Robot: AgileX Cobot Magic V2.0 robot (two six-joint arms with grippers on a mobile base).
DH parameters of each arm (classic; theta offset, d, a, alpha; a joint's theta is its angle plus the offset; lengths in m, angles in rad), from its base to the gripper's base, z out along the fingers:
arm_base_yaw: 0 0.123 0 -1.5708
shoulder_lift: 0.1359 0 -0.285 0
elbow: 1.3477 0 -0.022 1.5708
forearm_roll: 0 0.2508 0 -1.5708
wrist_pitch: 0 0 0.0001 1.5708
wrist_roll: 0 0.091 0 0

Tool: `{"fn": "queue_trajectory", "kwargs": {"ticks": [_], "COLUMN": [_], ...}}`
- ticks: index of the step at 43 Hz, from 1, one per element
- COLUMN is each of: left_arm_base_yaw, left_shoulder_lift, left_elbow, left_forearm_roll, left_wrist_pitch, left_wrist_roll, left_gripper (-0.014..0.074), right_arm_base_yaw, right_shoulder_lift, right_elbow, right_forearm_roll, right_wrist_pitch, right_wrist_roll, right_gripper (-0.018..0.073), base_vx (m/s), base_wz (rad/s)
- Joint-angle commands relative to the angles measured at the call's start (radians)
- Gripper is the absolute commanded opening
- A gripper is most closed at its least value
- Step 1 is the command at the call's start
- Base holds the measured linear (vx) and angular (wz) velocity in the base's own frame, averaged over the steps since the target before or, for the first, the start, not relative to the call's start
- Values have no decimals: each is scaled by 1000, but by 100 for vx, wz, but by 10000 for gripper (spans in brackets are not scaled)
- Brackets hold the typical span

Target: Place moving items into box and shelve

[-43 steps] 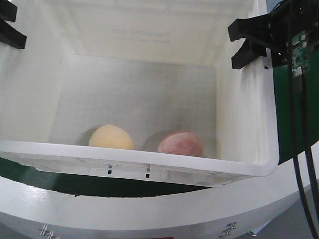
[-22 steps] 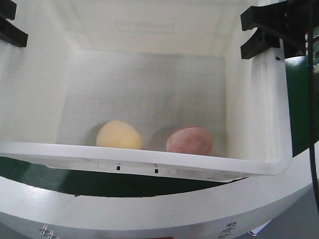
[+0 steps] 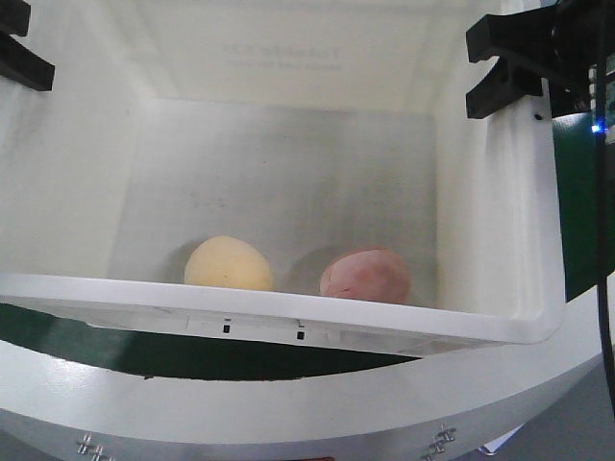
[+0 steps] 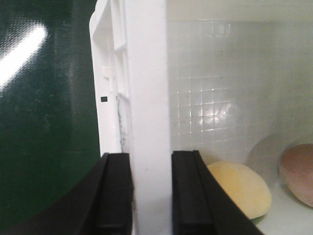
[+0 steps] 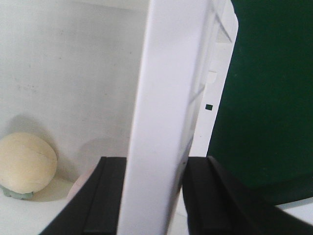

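A white plastic box fills the front view. A yellow round item and a pink round item lie side by side on its floor near the front wall. My left gripper is shut on the box's left wall, seen in the left wrist view with the wall between the jaws. My right gripper is shut on the right wall, jaws either side in its wrist view. The yellow item shows in both wrist views.
A dark green surface lies under and to the right of the box. A white curved rim runs along the bottom of the front view. Black cables hang at the far right.
The box and my right gripper have held still in the front view over the last second. Both items stayed on the box floor. Both grips are unchanged.
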Motion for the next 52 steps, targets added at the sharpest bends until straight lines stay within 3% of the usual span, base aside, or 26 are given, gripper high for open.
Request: {"fn": "queue_trajectory", "kwargs": {"ticks": [1,37,52], "left_arm_base_yaw": [-5,-5,-5], "left_shoulder_lift": [-43,-43,-43], "left_elbow": [-42,-42,-42], "left_forearm_roll": [-84,-191,-189], "left_wrist_pitch": [-73,-75,-73], "left_wrist_roll": [1,2,2], "left_gripper": [-1,-1,-1], "right_arm_base_yaw": [0,0,0], "right_shoulder_lift": [-49,-49,-49], "right_elbow": [-47,-47,-47], "right_forearm_roll": [81,132,142], "right_wrist_pitch": [-94,-110,-108], "right_wrist_roll": [-27,-28,-28], "right_gripper": [0,0,0], "base_vx": [0,0,0], "base_wz": [0,0,0]}}
